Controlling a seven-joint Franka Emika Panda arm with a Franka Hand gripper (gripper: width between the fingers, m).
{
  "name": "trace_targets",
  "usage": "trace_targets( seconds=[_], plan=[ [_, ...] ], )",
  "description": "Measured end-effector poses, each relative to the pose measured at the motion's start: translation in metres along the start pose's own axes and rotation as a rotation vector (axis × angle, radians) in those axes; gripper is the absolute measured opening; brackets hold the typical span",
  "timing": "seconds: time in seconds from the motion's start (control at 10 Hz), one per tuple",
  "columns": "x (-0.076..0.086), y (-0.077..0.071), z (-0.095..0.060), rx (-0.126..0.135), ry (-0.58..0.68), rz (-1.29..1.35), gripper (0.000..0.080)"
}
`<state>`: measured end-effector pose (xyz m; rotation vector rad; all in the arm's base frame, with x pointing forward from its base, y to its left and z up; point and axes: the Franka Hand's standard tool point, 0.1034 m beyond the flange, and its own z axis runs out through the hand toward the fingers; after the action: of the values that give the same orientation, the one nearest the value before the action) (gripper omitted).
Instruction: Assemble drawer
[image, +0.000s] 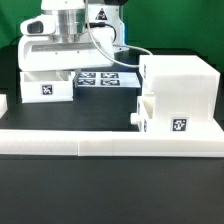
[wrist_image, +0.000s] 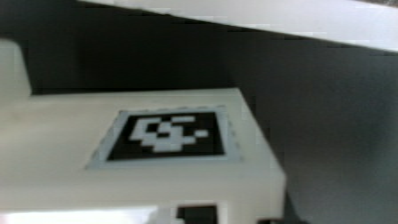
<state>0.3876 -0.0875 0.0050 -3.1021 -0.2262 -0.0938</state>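
Note:
A small white tray box (image: 45, 86) with a square tag stands on the black table at the exterior view's left. My gripper (image: 53, 69) is lowered onto its top edge, and one finger is inside the box, the other outside its right wall. The wrist view shows the same tray box (wrist_image: 107, 110) very close, its tag (wrist_image: 169, 135) filling the middle; the fingers do not show clearly. The tall housing (image: 182, 80) stands at the exterior view's right. The second tray box (image: 165, 118) sits partly inside it, with its knob (image: 135, 118) sticking out.
The marker board (image: 106, 80) lies flat between the left tray box and the housing. A long low white rail (image: 100, 141) runs across the front of the table. A green wall is behind the arm.

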Motion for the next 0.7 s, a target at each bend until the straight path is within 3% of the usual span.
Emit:
trace_targets(
  seconds=[0.7],
  plan=[
    [0.0023, -0.0033, -0.0012, 0.008, -0.011, -0.037, 0.0041]
  ],
)
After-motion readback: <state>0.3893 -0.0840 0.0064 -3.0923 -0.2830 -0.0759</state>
